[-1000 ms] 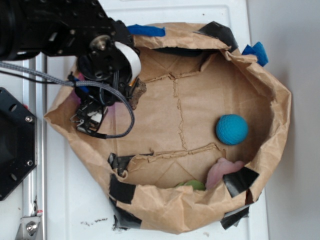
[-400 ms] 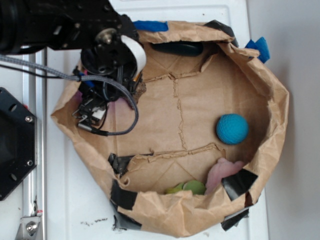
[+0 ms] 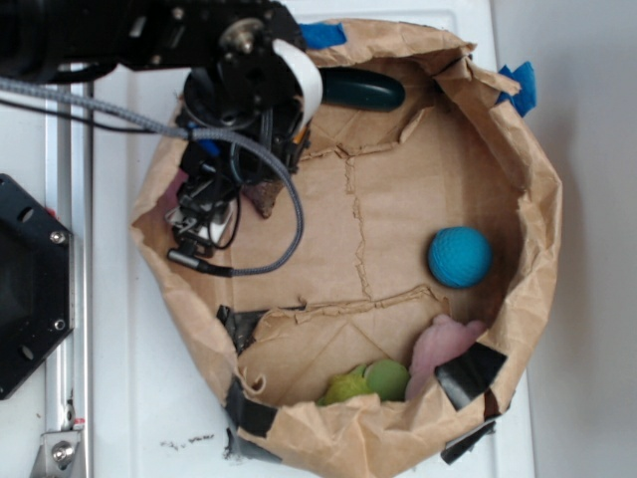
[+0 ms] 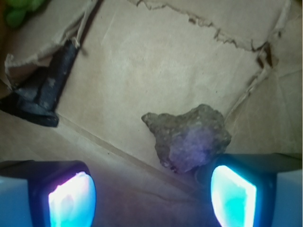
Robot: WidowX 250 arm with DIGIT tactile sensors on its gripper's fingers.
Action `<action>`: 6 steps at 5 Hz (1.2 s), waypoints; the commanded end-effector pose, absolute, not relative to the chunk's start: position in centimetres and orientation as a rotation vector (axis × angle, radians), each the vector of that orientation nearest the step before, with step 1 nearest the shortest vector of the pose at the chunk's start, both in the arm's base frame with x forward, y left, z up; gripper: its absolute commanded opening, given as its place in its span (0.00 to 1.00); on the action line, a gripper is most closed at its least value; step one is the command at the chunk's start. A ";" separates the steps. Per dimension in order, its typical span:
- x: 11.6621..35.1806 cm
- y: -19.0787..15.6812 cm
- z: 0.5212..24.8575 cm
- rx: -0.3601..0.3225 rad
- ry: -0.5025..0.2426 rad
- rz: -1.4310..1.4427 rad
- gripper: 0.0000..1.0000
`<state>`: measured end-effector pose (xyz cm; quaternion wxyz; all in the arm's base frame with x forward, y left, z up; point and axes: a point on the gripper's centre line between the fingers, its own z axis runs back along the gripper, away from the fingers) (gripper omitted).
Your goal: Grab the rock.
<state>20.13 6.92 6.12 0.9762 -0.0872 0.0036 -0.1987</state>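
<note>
Rock (image 4: 189, 137): rough grey-brown lump, purplish where the finger glow falls, lying on the brown paper floor of the bag (image 3: 542, 199). In the wrist view, sits just ahead of the gripper (image 4: 151, 194), off-centre toward the right-hand finger (image 4: 233, 191), its lower edge almost at that pad; well apart from the other finger. In the exterior view, shows as a small dark wedge (image 3: 261, 195) at the bag's left side, right beside the arm's lower end and partly hidden by it. Jaws spread wide, pads lit blue and pink, nothing held between them; contact between rock and right-hand pad impossible to tell.

Gripper (image 3: 204, 224) reaching down into the bag's left portion, grey braided cable (image 3: 284, 214) looping around it. Elsewhere in the bag: blue ball (image 3: 460, 257) at the right, well apart from the rock; dark green oblong (image 3: 360, 90) against the upper wall; pale pink piece (image 3: 438, 344) and green things (image 3: 373, 380) at the lower wall. Black tape (image 4: 42, 92) along a fold at the left of the wrist view, a torn seam (image 4: 208, 28) running across the paper beyond the rock. Bag resting on a white table (image 3: 139, 398).
</note>
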 end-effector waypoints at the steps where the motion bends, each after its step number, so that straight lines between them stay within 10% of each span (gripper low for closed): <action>1: 22.0 7.2 6.7 -0.136 -0.034 -0.405 1.00; 6: 22.2 5.5 3.1 -0.095 0.018 -0.495 1.00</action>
